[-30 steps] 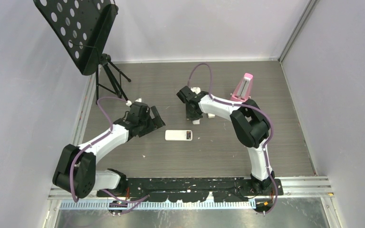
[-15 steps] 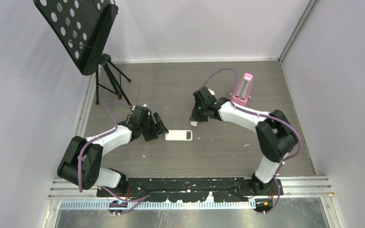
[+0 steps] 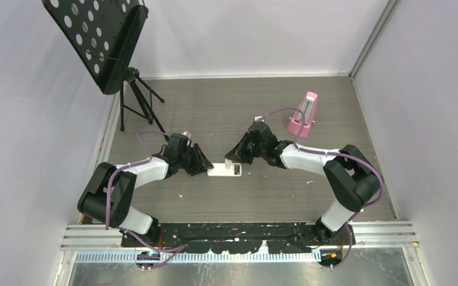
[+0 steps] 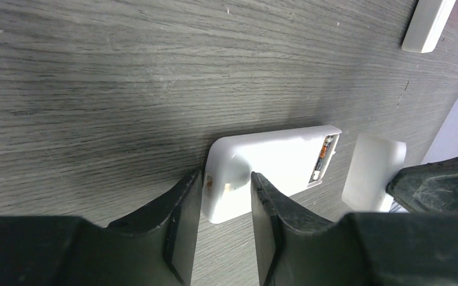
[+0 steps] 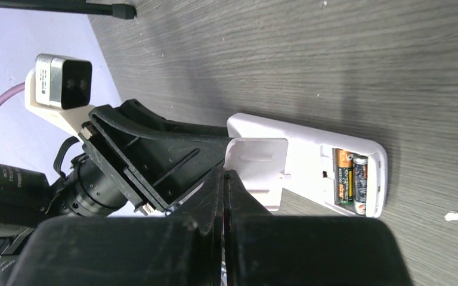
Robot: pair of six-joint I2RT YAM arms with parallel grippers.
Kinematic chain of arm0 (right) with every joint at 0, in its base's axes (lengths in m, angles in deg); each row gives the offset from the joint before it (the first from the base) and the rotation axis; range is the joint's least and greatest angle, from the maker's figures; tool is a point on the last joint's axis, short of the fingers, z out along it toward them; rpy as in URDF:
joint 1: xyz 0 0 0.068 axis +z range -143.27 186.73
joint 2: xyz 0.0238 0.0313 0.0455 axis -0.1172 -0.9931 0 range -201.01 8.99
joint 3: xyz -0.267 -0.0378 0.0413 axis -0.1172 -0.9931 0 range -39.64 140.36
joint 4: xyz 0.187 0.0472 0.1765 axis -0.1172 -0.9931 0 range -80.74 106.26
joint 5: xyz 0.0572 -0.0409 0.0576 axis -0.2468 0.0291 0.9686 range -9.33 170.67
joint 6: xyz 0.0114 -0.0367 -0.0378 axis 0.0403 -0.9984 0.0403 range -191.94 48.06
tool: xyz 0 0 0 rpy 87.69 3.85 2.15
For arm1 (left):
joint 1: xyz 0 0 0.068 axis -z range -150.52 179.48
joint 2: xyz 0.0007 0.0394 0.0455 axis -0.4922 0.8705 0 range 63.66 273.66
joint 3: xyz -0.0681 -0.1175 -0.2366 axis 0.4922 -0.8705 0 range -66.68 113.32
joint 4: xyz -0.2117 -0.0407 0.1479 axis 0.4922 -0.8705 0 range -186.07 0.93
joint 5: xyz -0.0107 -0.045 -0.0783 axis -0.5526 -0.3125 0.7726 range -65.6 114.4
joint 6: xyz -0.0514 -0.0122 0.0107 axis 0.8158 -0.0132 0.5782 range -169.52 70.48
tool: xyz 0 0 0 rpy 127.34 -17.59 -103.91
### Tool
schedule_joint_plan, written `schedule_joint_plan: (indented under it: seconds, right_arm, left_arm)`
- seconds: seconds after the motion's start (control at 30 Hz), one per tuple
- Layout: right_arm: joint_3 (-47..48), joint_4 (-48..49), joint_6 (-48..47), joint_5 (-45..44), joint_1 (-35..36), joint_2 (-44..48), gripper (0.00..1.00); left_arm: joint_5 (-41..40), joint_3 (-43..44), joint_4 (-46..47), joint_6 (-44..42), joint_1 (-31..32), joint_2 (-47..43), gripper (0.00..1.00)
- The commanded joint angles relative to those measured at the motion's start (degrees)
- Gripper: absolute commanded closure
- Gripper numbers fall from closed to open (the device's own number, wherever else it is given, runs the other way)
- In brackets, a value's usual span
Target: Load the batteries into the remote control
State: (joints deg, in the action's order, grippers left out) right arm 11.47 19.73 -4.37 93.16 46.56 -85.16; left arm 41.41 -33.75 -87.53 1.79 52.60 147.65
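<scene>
The remote control [image 3: 222,170] lies back-up at mid-table, its compartment open at the right end. Two batteries [image 5: 352,182] sit side by side inside it, also glimpsed as batteries [image 4: 324,158] in the left wrist view. My left gripper [image 3: 207,167] has its jaws on either side of the left end of the remote control [image 4: 274,161], and both fingers touch it. My right gripper [image 3: 234,158] is shut on a thin white battery cover [image 5: 256,170], held just above the remote's middle. In the left wrist view that cover [image 4: 373,173] hangs beyond the remote's open end.
A pink metronome [image 3: 302,114] stands at the back right. A black music stand [image 3: 104,42] on a tripod occupies the back left corner. The end of another white bar-shaped object [image 4: 429,24] lies beyond the remote. Walls close in on three sides.
My left gripper moved right to the remote's left end and its jaws narrowed onto it. My right arm swung from the back of the table toward the remote, carrying the cover.
</scene>
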Motion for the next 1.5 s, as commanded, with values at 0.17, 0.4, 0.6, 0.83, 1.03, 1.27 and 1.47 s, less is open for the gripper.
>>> schedule_joint_plan:
  seconds: [0.17,0.4,0.6,0.83,1.03,1.27,1.47]
  right_arm:
    - [-6.63,11.66,4.42,2.80,0.42,0.69,1.00]
    - [-8.90,15.03,-0.12,2.43,0.16,1.32,1.00]
    - [-10.95,22.67,-1.04,4.99,-0.45,-0.10,1.00]
    - [-11.58,23.89,-0.86,6.31,-1.10,-1.00,1.00]
    - [-12.50,24.64,-2.15,8.70,-1.98,-0.92,1.00]
    - [-14.70,27.36,-2.05,9.39,-2.02,-1.34,1.00]
    - [-15.83,29.75,-1.40,9.72,-2.04,-2.71,1.00]
  left_arm:
    - [-1.61,-2.32,-2.75,-0.90,-0.09,0.81,0.63]
    - [-2.29,-2.21,-3.87,-1.45,-0.09,0.49,0.63]
    - [-2.65,-2.04,-4.52,-1.65,-0.06,0.19,0.63]
    - [-2.77,-1.84,-5.21,-1.74,-0.09,0.02,0.63]
    - [-2.39,-1.42,-5.17,-1.74,-0.08,0.89,0.64]
    - [-1.12,-1.48,-4.02,-1.05,-0.09,2.25,0.68]
    - [-1.63,-1.54,-4.62,-1.04,-0.09,1.67,0.68]
